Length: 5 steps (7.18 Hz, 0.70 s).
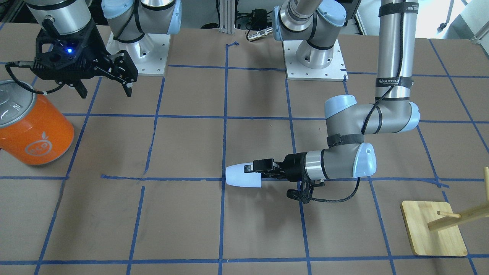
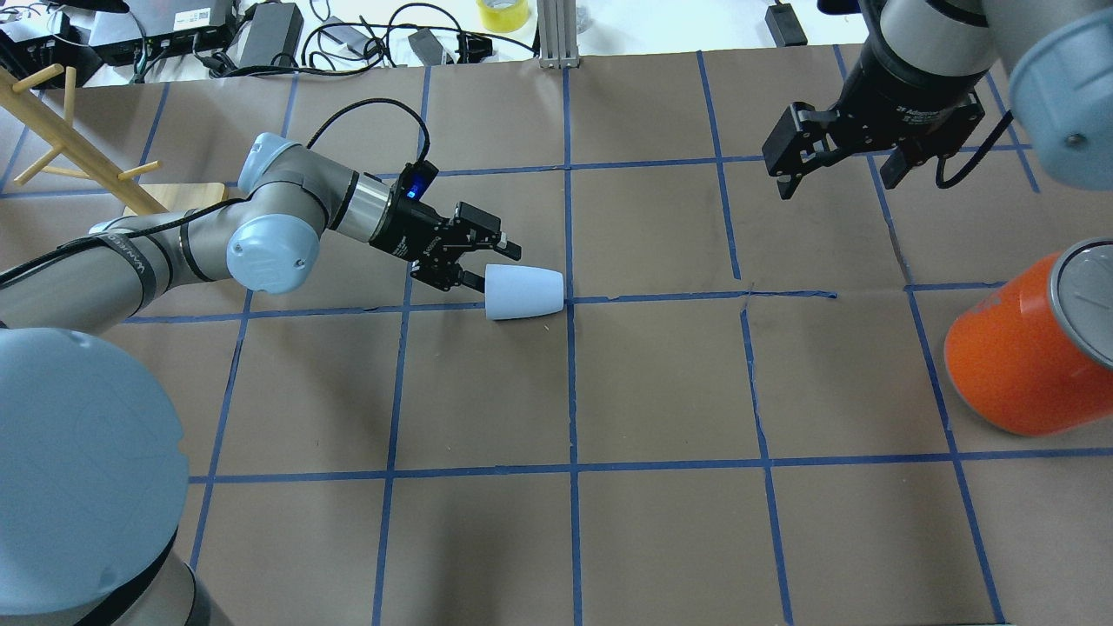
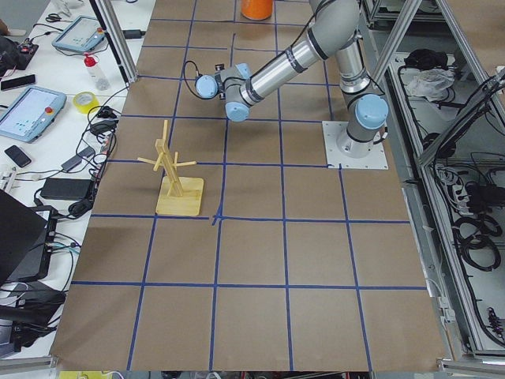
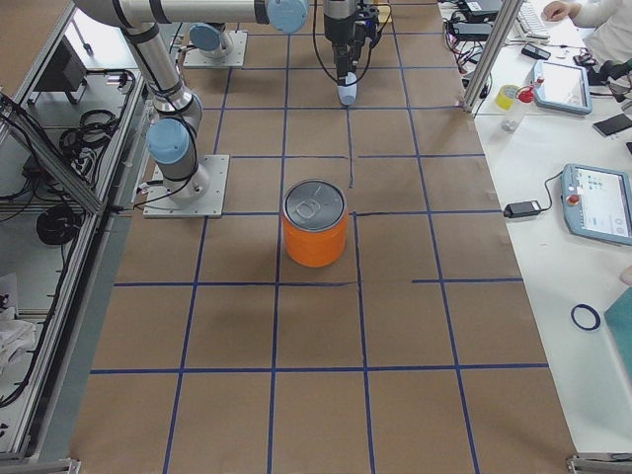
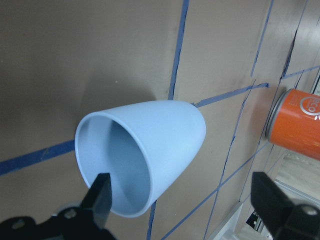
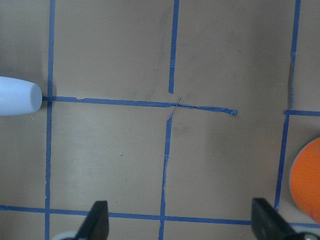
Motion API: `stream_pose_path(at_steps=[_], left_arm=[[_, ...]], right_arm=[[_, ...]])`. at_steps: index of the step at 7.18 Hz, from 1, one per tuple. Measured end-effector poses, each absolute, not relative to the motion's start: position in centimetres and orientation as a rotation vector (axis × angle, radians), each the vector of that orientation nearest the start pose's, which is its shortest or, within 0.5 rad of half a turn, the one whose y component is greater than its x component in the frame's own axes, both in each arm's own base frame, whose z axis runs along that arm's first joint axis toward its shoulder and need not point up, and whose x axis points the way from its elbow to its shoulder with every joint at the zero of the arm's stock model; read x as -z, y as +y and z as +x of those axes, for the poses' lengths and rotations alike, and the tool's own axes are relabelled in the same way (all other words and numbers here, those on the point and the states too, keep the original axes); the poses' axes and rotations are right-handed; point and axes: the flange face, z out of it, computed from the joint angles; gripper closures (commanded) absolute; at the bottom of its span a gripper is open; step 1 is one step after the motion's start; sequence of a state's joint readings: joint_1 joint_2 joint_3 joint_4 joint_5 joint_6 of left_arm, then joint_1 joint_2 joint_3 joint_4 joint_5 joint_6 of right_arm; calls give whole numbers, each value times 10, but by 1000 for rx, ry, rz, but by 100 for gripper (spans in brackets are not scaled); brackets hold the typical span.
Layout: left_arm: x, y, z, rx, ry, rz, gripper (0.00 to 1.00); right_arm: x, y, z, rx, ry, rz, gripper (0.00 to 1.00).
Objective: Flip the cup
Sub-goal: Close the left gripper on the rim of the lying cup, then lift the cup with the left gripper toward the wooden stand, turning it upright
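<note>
The pale lavender-blue cup [image 1: 242, 175] lies on its side near the middle of the table, its mouth facing my left gripper. It also shows in the overhead view [image 2: 526, 291], the left wrist view [image 5: 165, 130], the exterior right view [image 4: 346, 94] and the right wrist view [image 6: 17, 96]. My left gripper [image 2: 487, 265] is open at the cup's rim. One finger [image 5: 100, 200] sits at the mouth's lower edge and the other [image 5: 270, 200] stands well outside the cup wall. My right gripper [image 2: 839, 184] is open and empty, held above the table far from the cup.
A large orange can [image 2: 1017, 356] with a silver top stands on the robot's right side, near the right gripper [image 1: 106, 91]. A wooden peg rack [image 2: 78, 148] on a square base [image 1: 433, 229] stands on the robot's left side, beyond the left arm.
</note>
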State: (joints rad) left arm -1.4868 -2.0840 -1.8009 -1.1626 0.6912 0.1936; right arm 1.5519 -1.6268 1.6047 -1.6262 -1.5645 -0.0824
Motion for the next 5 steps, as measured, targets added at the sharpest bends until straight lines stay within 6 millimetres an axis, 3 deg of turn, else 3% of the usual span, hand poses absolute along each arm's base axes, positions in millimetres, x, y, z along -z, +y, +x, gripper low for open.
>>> stream_pose_path(at_steps=[1, 5], left_arm=[[-176, -585, -168, 213, -2228, 34, 100], [-185, -581, -177, 196, -2236, 12, 100]], right_arm=[[-508, -473, 125, 131, 3140, -97, 0], [-507, -470, 125, 120, 3137, -97, 0]])
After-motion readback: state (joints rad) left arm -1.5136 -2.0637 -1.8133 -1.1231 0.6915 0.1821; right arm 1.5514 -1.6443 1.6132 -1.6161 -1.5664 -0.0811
